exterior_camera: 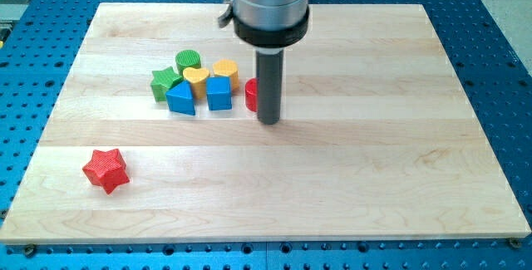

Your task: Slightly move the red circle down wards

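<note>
Beside my tip: the red circle (250,95) is sitting just left of my tip (268,122).
Claw: none is showing, so I cannot tell.

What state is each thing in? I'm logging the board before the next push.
my tip: on the board, just right of the red circle
red circle: partly hidden behind the rod
green circle, yellow heart, yellow block, green star, blue triangle, blue block: clustered
red star: alone, lower left
</note>
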